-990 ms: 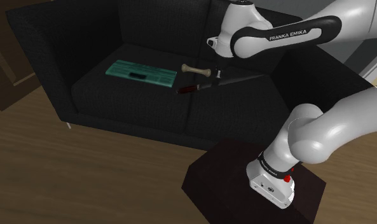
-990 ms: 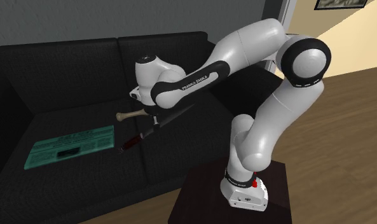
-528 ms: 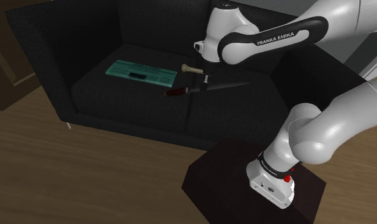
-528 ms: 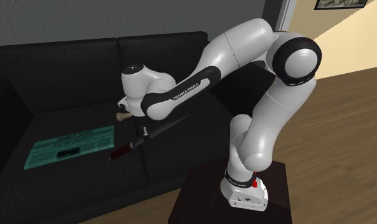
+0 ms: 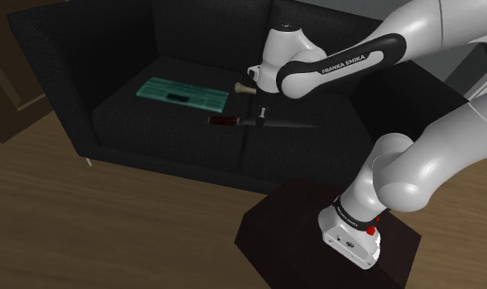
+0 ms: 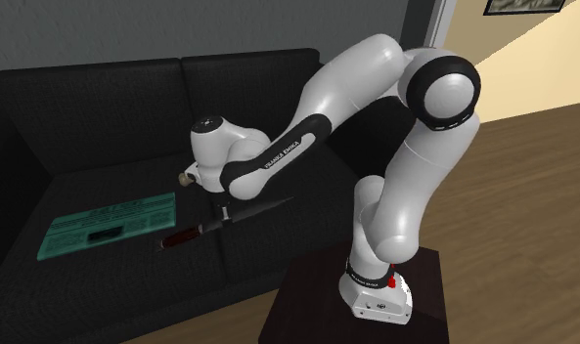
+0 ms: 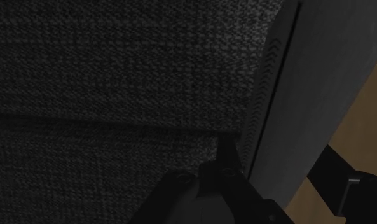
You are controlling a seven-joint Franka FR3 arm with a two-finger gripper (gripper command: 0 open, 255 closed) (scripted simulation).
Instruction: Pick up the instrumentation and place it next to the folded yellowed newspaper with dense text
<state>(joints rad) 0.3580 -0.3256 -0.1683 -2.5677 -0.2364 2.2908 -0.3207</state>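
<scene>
A long dark instrument [image 5: 287,126] with a reddish-brown handle [image 5: 222,121] hangs just above the black sofa seat, and my gripper [image 5: 264,116] is shut on its middle. In the second exterior view the instrument [image 6: 258,208] slants across the seam between the two cushions, below the gripper [image 6: 222,214]. In the wrist view its grey shaft [image 7: 279,95] runs away from the gripper [image 7: 213,180] over the dark fabric. A flat teal-green folded sheet with printed text [image 5: 182,93] [image 6: 107,225] lies on the seat cushion, a little beyond the handle end.
A tan bone-shaped object [image 5: 242,87] [image 6: 185,180] lies on the seat behind the gripper, partly hidden by the arm. The black sofa [image 5: 135,131] has a high back and armrests. My dark stand [image 5: 315,246] sits on the wooden floor [image 5: 110,230] before it.
The arm has swung toward the shoulder view's left, carrying the instrument closer to the teal-green sheet. The instrument has turned to lie nearly level and sits lower over the seat.
</scene>
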